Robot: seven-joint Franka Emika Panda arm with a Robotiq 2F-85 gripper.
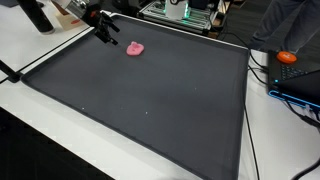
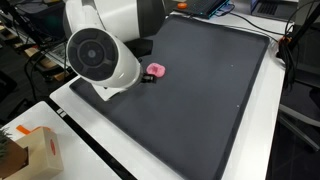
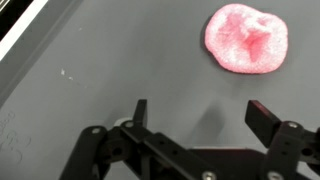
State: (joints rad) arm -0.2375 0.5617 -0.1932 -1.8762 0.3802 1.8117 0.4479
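Reading the wrist view left to right: white table edge in the top-left corner, then bare dark mat, then your gripper along the bottom, then the pink lump at top right.

Fingers are spread wide with nothing between them, only mat. No contact with anything.

The offset is the relation that counts. The pink lump lies ahead of the fingertips and off to the frame-right. Its centre sits about in line with the frame-right finger, not over the gap, so it's apart from both fingers and outside the jaws' line. My read: you're short of it and off-centre.

Long axis: hardly any. It's near round, slightly wider across the frame, so roughly parallel to the line between the fingers. Approach angle looks uncritical to me.

An exterior view agrees: the gripper sits near the mat's far corner, with the pink lump just beside it on the mat, not touching. In the other exterior view, the white arm housing blocks most of the gripper. The pink lump shows just past it, in from the mat's edge.

Looks: pink, low and flattish, with a dimpled, crumpled top, a fuzzy outline and paler patches. It looks soft and squashable. Can't tell whether it's cloth, foam or putty.
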